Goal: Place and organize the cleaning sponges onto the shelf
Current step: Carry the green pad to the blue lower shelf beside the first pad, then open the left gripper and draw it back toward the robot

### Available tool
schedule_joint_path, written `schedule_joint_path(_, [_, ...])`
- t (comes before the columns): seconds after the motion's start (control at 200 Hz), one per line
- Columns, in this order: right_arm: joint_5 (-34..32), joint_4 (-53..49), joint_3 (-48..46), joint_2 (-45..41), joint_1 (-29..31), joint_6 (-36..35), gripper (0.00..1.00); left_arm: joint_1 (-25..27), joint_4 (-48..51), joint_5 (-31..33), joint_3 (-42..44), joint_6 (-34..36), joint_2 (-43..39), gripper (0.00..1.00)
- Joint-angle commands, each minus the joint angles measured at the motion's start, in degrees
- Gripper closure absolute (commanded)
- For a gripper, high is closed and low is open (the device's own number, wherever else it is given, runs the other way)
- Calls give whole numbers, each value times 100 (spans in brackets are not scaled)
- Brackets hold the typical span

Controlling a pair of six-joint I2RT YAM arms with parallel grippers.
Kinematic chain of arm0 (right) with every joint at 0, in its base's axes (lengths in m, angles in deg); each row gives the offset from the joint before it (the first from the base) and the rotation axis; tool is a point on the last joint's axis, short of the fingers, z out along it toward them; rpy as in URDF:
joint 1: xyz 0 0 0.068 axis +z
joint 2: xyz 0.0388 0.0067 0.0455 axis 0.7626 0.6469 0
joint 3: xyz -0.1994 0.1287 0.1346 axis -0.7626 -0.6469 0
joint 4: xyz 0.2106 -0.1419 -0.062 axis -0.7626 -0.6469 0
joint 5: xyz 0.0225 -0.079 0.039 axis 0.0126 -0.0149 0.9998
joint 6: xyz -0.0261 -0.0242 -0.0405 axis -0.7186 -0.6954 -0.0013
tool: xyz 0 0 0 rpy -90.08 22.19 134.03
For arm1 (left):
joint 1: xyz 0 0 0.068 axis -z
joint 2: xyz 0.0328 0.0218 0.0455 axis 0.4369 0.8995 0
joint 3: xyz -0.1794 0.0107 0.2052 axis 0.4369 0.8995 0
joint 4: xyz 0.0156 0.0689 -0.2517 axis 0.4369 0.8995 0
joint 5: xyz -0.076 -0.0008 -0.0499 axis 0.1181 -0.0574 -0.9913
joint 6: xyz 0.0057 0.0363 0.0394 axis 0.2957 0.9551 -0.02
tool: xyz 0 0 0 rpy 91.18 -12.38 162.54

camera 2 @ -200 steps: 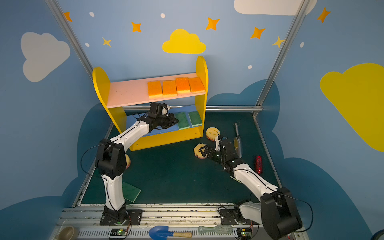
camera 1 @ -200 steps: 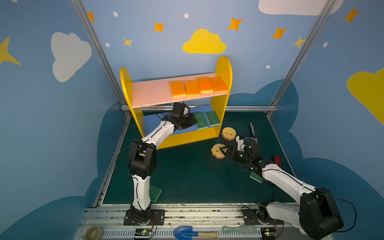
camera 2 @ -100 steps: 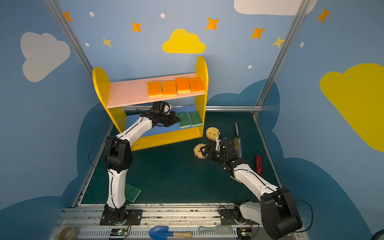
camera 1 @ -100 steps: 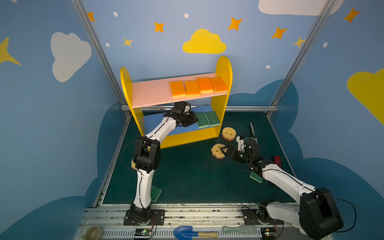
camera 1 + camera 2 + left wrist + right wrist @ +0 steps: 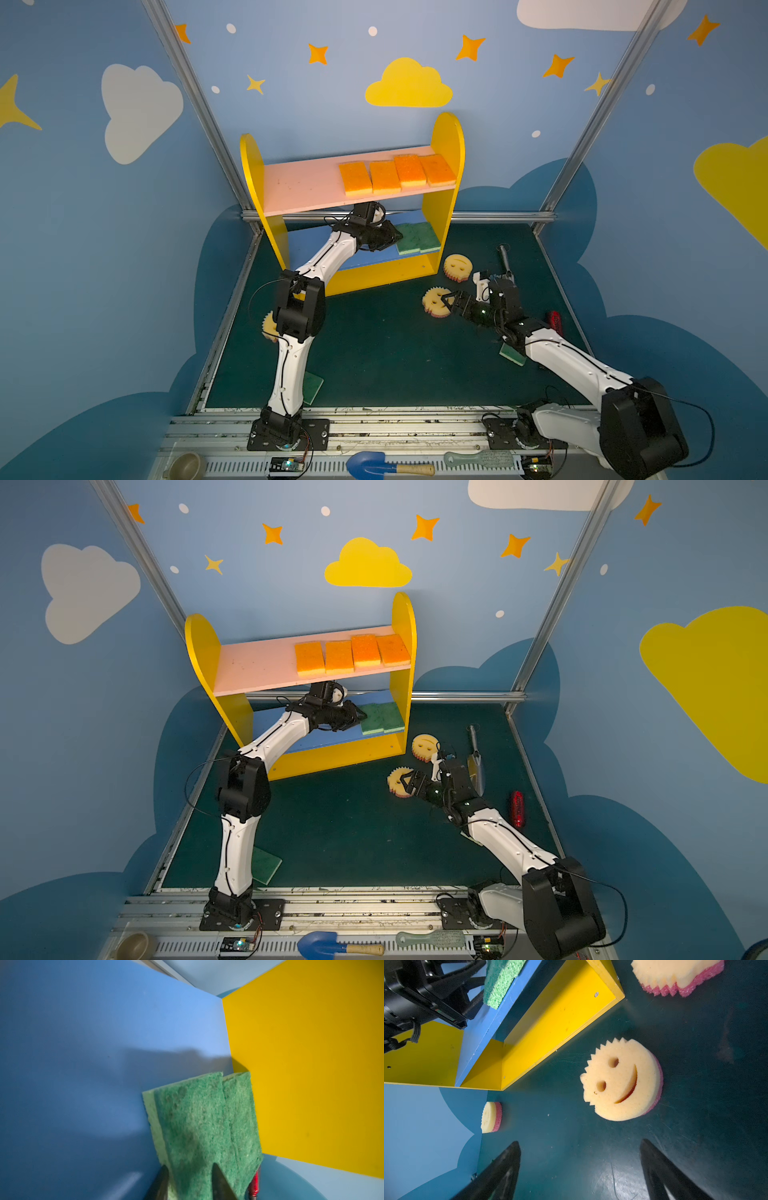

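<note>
**On the shelf.** On the pink upper board (image 5: 299,187) of the shelf (image 5: 448,137): four orange-topped pads (image 5: 395,174) in a row toward the right panel. On the blue middle board (image 5: 83,1064): two green-topped pads (image 5: 187,1126) side by side against that same panel.

**Grippers.** Left gripper (image 5: 189,1165) at the left side of the inner pad, fingers slightly apart. Right gripper (image 5: 580,1140) low over the mat (image 5: 395,353), fingers spread wide, empty, facing a smiley sponge (image 5: 620,1080).

**Loose on the mat.**
- second smiley sponge (image 5: 457,268)
- third smiley sponge (image 5: 268,328)
- loose green pad (image 5: 313,386)
- second loose green pad (image 5: 512,356)
</note>
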Motion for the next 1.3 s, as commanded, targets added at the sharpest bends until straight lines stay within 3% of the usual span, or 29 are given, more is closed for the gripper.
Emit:
schedule_joint_path(0.0, [7, 49, -68, -78, -29, -3, 12, 31, 33, 23, 257, 223, -279, 53])
schedule_joint_path(0.27, [82, 134, -86, -11, -33, 43, 12, -6, -350, 391, 1710, 524, -1605, 39])
schedule_joint_path(0.43, [60, 201, -148, -74, -31, 58, 12, 22, -753, 681, 3171, 620, -2761, 34])
schedule_joint_path(0.701, [124, 340, -194, -4, -17, 111, 12, 95, -423, 1390, 5602, 640, -4989, 23])
schedule_joint_path(0.746, [151, 356, -194, 27, -7, 121, 12, 98, -291, 1517, 6013, 548, -5378, 18])
schedule_joint_path(0.781, [169, 386, -195, 49, -2, 131, 12, 95, -170, 1599, 6308, 473, -5647, 3])
schedule_joint_path(0.801, [177, 388, -195, 69, 5, 135, 12, 93, -114, 1620, 6470, 441, -5787, 0])
schedule_joint_path(1.021, [197, 458, -158, 234, 97, 148, 12, 67, 938, 2080, 7348, -60, -6827, 0])
schedule_joint_path(1.296, [88, 364, -132, 179, 159, 87, 14, 70, 1971, 2965, 8402, -1610, -8072, 0])
